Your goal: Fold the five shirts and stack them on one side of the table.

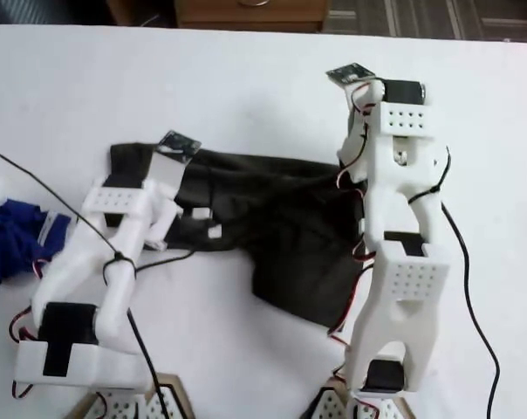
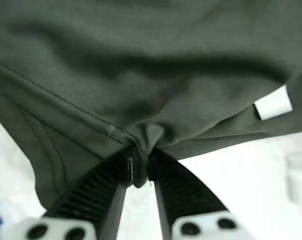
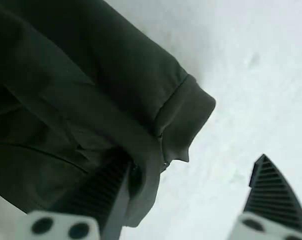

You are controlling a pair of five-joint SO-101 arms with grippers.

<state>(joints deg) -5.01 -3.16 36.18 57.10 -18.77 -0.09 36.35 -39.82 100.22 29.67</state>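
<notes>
Your left gripper [image 2: 139, 171] was clamped on a hem of the dark shirt [image 2: 156, 65]. Your right gripper [image 3: 195, 167] stood agape beside its cuff. The shirt lay crumpled mid-table [image 1: 246, 78], and folding looked barely begun. Next, you'd likely need the right closed on cloth. A blue shirt [image 1: 10, 236] waited at the left edge.

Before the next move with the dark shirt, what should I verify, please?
1. Left gripper shut on the hem of the dark olive cloth shirt: ok.
2. Right gripper gripping that shirt: not ok, jaws open, cloth beside one finger.
3. Shirt lying flat: not ok, bunched.
4. Crumpled blue cloth shirt apart from the dark one: cannot tell, an arm covers the gap.
5. Bare white table beyond the shirt: ok.
</notes>
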